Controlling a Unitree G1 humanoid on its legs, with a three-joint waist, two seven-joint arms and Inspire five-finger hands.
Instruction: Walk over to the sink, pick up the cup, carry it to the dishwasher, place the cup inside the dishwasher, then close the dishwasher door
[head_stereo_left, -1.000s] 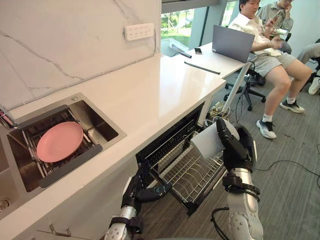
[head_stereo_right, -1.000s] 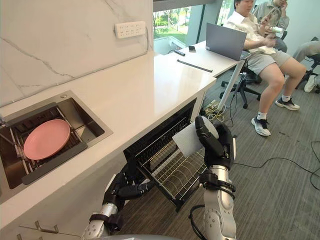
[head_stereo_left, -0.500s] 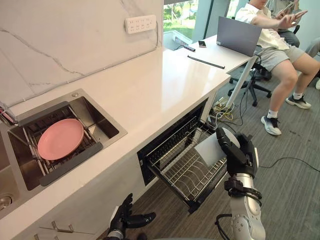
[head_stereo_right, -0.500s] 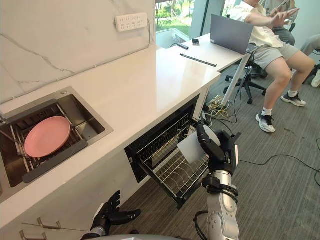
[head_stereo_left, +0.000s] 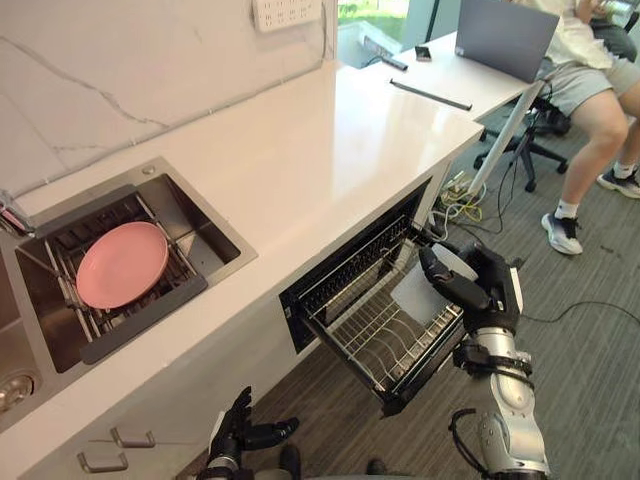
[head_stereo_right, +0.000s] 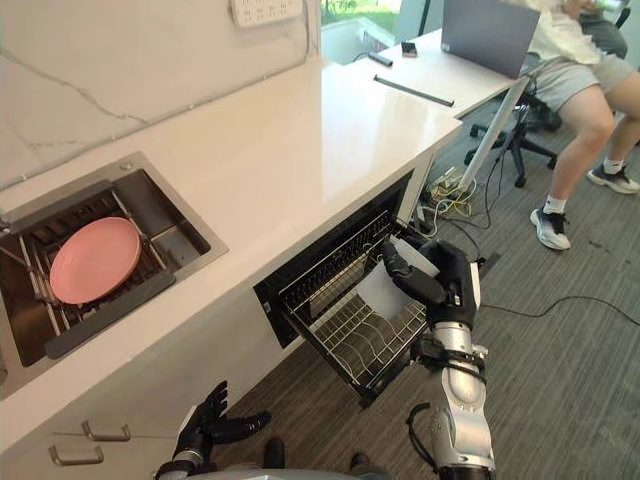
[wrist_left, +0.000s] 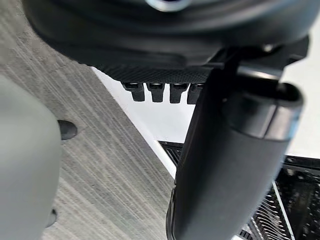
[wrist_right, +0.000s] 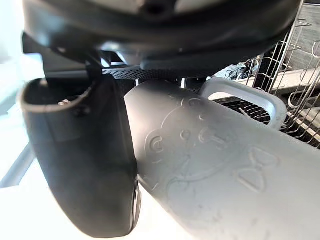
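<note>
Your right hand (head_stereo_left: 478, 287) is clamped on the cup (wrist_right: 215, 170), fingers and thumb curled round its body. The cup is carried tilted, nearly on its side, just above the outer half of the pulled-out rack (head_stereo_left: 372, 335), not yet touching the wires. Its handle (wrist_right: 250, 95) points down toward the rack. That is your first hazard: lower it as it lies and the loop may hook a wire, so the cup drags when you pull away. The second is release height. Let go from here and the cup will likely land on its side, roll across the rack, or go over the rack's outer edge to the floor (head_stereo_left: 330, 400). The third is the rack itself, which probably slides, so a downward push off-centre could shove it back into the dishwasher (head_stereo_left: 293, 318) and spoil your aim. Watch your fingers too, since they may wedge between the wires on the way down. A cup left proud of the rack's rim could block the door from closing. Your left hand (head_stereo_left: 243, 436) hangs idle with its fingers spread, well below the rack and toward its sink side, well clear of the floor.
</note>
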